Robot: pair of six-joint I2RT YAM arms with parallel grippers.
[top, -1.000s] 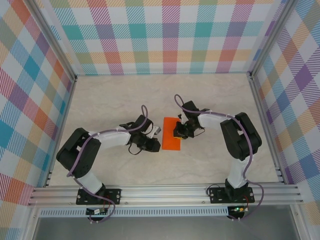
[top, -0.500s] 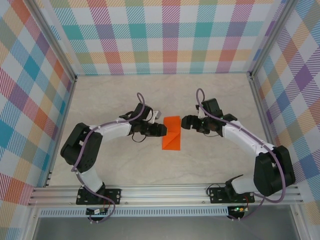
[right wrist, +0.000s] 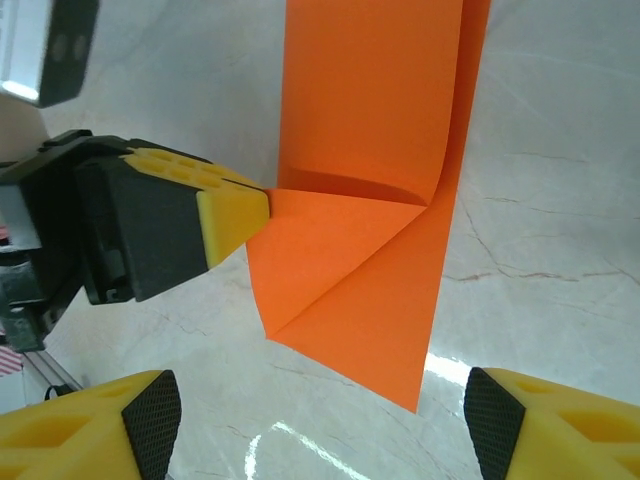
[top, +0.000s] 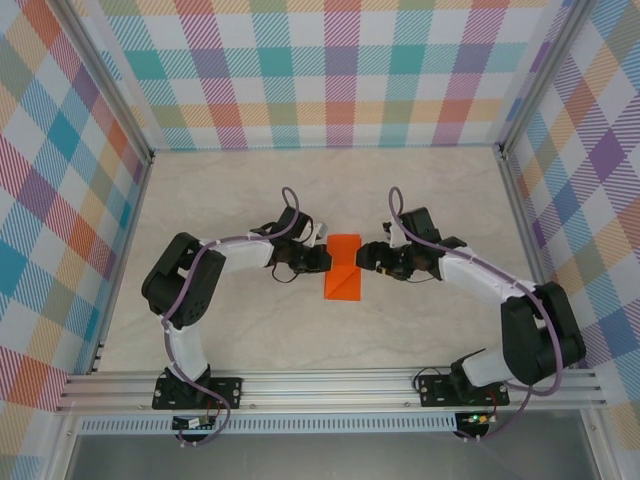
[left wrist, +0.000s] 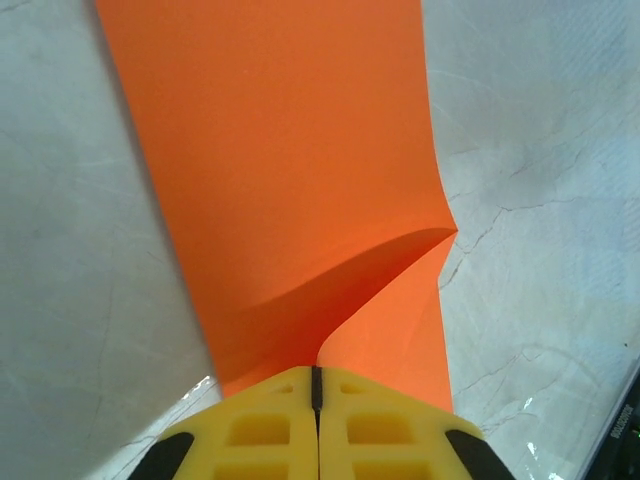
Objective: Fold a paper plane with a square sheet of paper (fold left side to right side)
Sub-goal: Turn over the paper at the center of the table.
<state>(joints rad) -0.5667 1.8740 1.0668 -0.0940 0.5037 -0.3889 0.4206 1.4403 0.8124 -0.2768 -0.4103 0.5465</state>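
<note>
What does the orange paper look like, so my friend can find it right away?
Look at the pale marble table inside the checkered walls, near its middle. Between the left gripper and the right gripper lies the orange paper, narrow and partly folded. Nothing else on the table is bright orange.

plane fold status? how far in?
Early. Done: paper lies folded into a narrow strip, one diagonal crease showing. In hand: left gripper shut on its edge, flap lifted; right gripper open beside it. Left: remaining folds; no pointed plane shape yet.
</note>
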